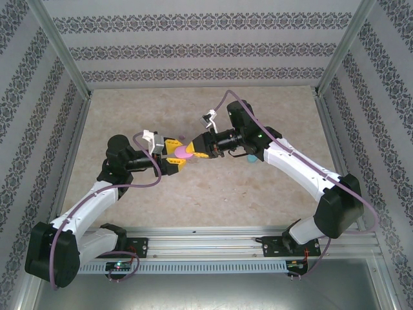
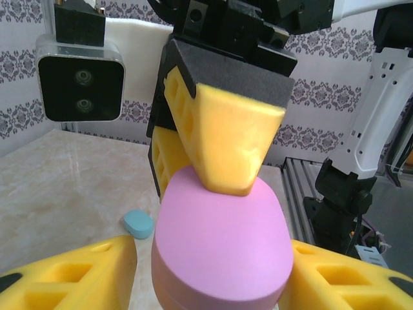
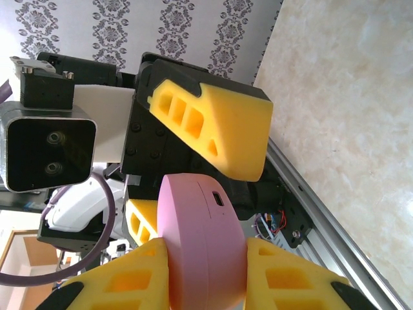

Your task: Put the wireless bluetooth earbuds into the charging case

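The pink oval charging case hangs closed in the air over the middle of the table. My right gripper is shut on its two flat faces, edge and charging port turned toward the camera. My left gripper straddles the same case from the opposite side. Its right finger lies against the case, and a narrow gap shows beside its left finger. A tiny purplish spot on the table behind the grippers may be an earbud; it is too small to tell.
A small light-blue oval piece lies on the marble tabletop under the right arm; whether it is a case or a bud I cannot tell. Patterned walls enclose three sides. An aluminium rail runs along the near edge.
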{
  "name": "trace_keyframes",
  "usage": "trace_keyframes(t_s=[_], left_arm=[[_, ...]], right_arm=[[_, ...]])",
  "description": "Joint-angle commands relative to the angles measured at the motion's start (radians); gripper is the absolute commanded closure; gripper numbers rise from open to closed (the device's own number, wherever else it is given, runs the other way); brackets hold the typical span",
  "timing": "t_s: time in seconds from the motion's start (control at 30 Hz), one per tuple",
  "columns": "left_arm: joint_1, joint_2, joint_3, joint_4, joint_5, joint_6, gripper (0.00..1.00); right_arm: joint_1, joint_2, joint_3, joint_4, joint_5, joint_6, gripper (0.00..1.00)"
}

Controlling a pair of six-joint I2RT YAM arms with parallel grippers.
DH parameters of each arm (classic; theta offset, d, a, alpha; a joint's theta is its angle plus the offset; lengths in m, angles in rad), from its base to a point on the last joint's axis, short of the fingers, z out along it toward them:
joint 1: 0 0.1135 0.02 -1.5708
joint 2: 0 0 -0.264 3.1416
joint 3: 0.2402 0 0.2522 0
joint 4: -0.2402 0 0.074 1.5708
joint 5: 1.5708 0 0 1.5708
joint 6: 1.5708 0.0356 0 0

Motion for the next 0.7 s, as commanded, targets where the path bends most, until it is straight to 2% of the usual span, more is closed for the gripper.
trace_keyframes(t_s=[0.0, 0.23, 0.3, 0.47, 0.67], left_arm=[[-0.011, -0.005, 0.011, 0.060, 0.022, -0.013, 0.53], [-0.011, -0.007, 0.007, 0.055, 0.027, -0.012, 0.64], [-0.010, -0.010, 0.003, 0.054, 0.022, -0.011, 0.63], [-0.011, -0.026, -0.005, 0.049, 0.014, -0.009, 0.53], [-0.011, -0.035, 0.003, 0.016, 0.018, 0.006, 0.58]], right_arm=[[0.008, -0.009, 0.018, 0.014, -0.033, -0.016, 0.87], [0.008, -0.015, 0.004, 0.050, -0.037, 0.011, 0.87], [0.007, -0.020, -0.010, 0.078, -0.041, 0.034, 0.87], [0.006, -0.023, -0.020, 0.088, -0.046, 0.040, 0.87], [0.007, -0.023, -0.020, 0.083, -0.046, 0.038, 0.87]])
